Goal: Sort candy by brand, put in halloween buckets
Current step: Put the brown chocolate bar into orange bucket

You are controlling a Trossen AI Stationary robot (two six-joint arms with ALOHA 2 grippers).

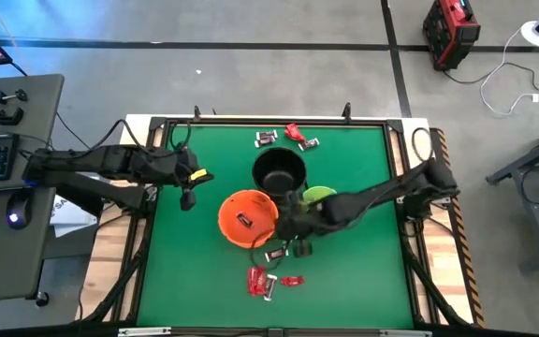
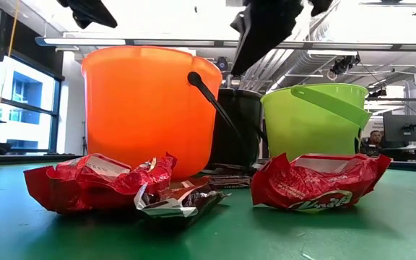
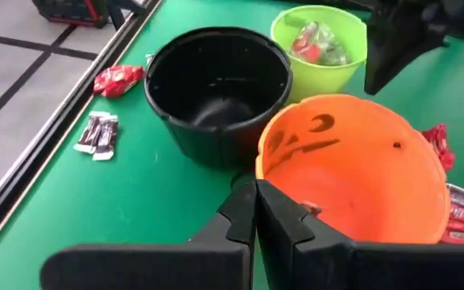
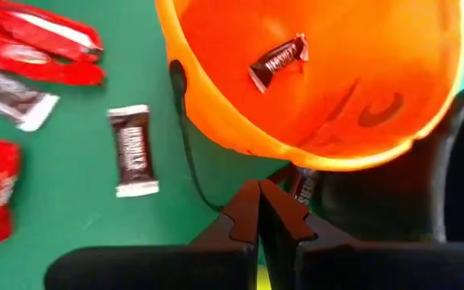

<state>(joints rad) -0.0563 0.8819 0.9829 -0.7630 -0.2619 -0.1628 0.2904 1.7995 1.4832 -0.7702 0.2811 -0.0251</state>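
Sorting barely started: orange bucket (image 4: pixel 312 80) just ahead of the closed, empty right hand (image 4: pixel 258 211) holds one dark bar (image 4: pixel 279 61), green bucket (image 3: pixel 321 40) a few pieces, black bucket (image 3: pixel 216 89) looks empty, most candy (image 1: pixel 262 281) still loose on the surface (image 1: pixel 363 262); left hand (image 1: pixel 187 198) closed, idle.

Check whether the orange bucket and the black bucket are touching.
Cannot tell. In the left wrist view the orange bucket overlaps the black bucket with no visible gap, but contact isn't plain.
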